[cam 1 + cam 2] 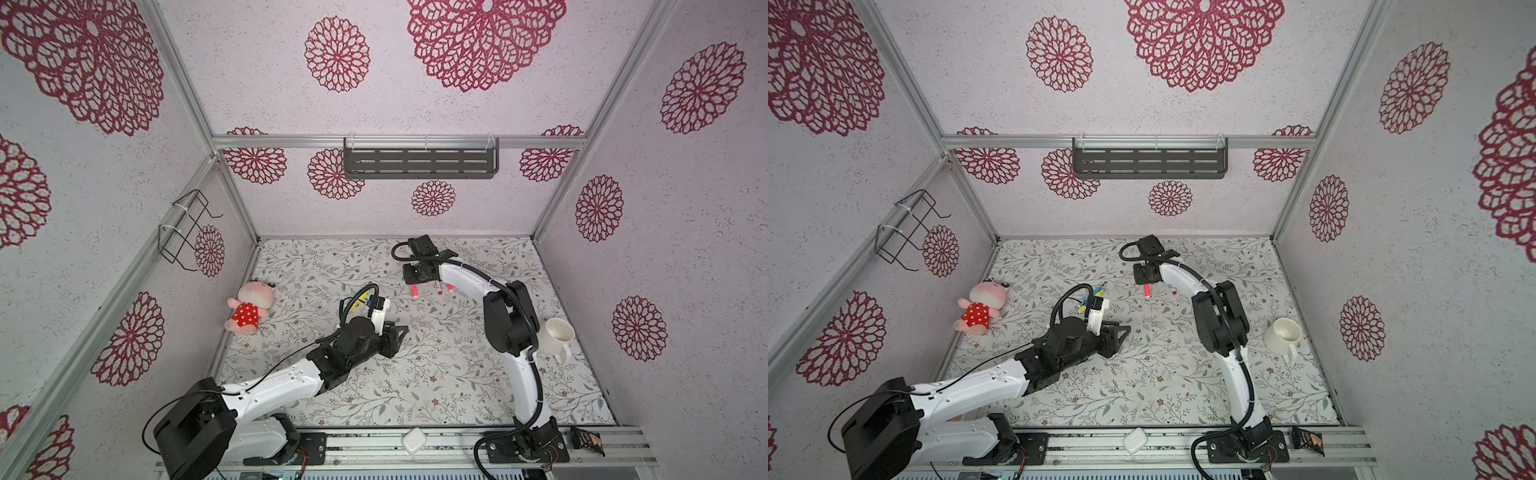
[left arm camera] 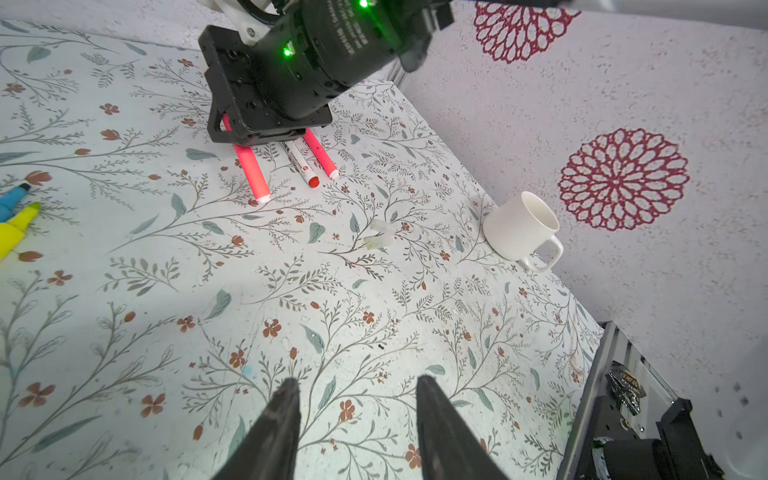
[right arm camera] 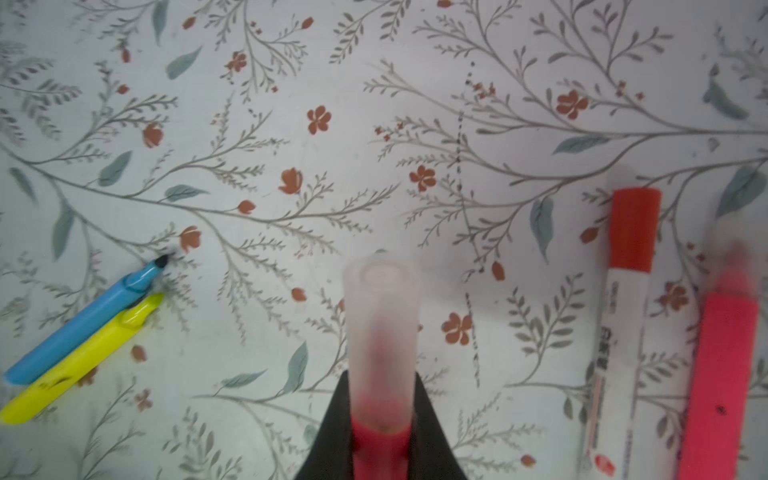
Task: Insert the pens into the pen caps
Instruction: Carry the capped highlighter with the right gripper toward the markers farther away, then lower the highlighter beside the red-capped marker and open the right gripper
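Right gripper clamps a pink pen by the barrel near the table's far edge, so its frosted cap juts clear, arm arched, wrist bent down; left gripper hovers mid-table, part-open, empty, facing two loose caps; blue pen and yellow pen lie uncapped, side by side, between centre and left edge.

Bright, diffuse light, faint shadows on table. Both top views bow at edges; right wrist view blurs nearest pink pen.
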You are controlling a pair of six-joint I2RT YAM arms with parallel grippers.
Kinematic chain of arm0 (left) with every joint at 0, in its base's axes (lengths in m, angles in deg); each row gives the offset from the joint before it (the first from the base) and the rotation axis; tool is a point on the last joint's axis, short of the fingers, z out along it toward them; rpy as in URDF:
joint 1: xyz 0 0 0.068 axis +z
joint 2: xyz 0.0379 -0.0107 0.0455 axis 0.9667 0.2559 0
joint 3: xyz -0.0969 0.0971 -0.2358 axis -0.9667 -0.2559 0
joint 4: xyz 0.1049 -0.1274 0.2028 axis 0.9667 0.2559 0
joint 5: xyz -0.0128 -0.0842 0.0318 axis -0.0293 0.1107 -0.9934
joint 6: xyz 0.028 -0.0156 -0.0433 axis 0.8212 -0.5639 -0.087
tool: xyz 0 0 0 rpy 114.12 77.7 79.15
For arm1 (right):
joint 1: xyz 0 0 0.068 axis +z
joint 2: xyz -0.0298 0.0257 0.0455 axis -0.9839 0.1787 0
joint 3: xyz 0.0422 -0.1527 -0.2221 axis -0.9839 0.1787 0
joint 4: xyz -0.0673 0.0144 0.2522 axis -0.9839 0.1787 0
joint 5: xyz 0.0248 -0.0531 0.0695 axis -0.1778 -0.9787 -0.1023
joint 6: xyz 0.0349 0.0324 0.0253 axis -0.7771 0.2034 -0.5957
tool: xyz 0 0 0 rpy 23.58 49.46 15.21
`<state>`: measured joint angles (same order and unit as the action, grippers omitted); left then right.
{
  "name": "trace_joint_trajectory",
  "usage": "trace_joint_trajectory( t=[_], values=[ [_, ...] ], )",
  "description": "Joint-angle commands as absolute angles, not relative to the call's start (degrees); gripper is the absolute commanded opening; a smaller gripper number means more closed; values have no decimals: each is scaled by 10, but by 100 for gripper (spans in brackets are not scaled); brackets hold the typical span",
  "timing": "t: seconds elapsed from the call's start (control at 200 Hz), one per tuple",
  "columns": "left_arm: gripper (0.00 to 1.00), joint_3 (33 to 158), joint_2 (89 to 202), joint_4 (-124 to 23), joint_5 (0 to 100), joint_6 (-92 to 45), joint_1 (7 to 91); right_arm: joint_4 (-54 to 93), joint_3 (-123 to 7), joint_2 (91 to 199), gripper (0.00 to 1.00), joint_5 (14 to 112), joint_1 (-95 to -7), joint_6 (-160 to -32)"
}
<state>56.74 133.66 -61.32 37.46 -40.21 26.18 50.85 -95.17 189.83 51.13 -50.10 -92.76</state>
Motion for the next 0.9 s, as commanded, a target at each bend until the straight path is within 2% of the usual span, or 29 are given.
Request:
trace_joint_trajectory(
  t=[0.0, 0.29, 0.405, 0.46, 0.721, 0.891],
  values=[
    [48, 558, 1324, -601, 358, -402, 263, 620, -1039, 1942, 13, 463, -525, -898],
    [48, 559, 1318, -594, 350, -398, 263, 637, -1061, 1960, 25, 441, -563, -892],
    [48, 565, 1319, -591, 349, -395, 263, 623, -1035, 1936, 40, 437, -564, -893],
    [48, 568, 1320, -589, 350, -394, 263, 608, -1017, 1918, 43, 431, -564, -896],
    [48, 572, 1316, -584, 353, -401, 263, 540, -932, 1842, 43, 420, -557, -899],
    [48, 570, 1312, -584, 353, -404, 263, 517, -905, 1824, 33, 443, -553, -897]
  ],
)
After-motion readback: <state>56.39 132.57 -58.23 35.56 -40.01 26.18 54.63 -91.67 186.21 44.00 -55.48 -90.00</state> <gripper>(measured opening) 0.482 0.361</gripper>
